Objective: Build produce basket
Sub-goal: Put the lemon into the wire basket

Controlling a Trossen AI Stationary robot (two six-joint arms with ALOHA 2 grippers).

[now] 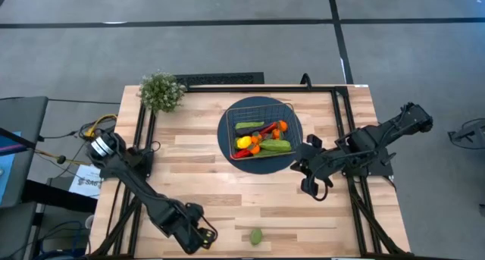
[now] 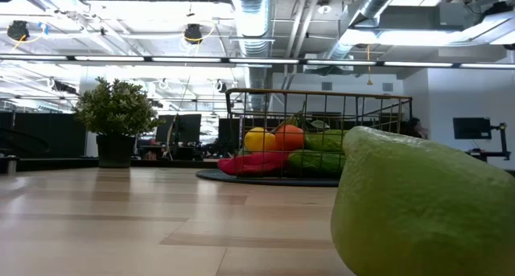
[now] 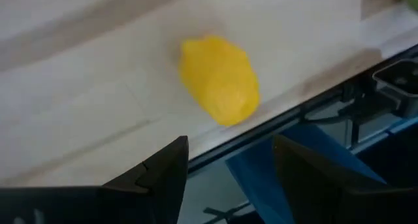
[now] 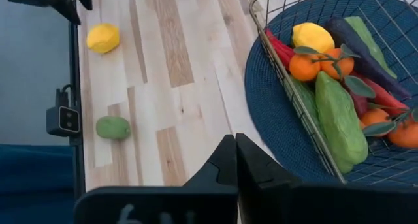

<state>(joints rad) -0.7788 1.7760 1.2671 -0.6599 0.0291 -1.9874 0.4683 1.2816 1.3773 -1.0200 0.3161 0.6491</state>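
The desk (image 1: 212, 176) is pale wood planking with a dark frame along its sides, and most of its middle and near half lies bare. The basket (image 1: 261, 104) sits on a round dark blue mat (image 1: 224, 139) toward the far middle, holding a lemon, small oranges, a red pepper, cucumbers and a dark eggplant.

Two pieces of produce lie outside it, both close to the near edge. A lime (image 1: 257, 236) rests alone near that edge, right in front of the low camera, where it fills the corner of the view. A second lemon (image 4: 104, 38) lies just inside the edge too, beside the left arm; in the high view that arm hides it.

The left gripper (image 1: 198, 239) hovers at the near edge, left of the lime, its fingers (image 3: 163, 175) parted with nothing between them; they seem to hang past the desk's rim, though the wrist view is too close to be sure. The right gripper (image 1: 308, 187) is over the desk just right of the mat, fingers pressed together and empty, with clear planking between it and the loose fruit.

A bushy potted plant (image 1: 161, 91) stands at the far left corner, well apart from the basket. Beyond the desk is an open room with ceiling ducts and strip lights.
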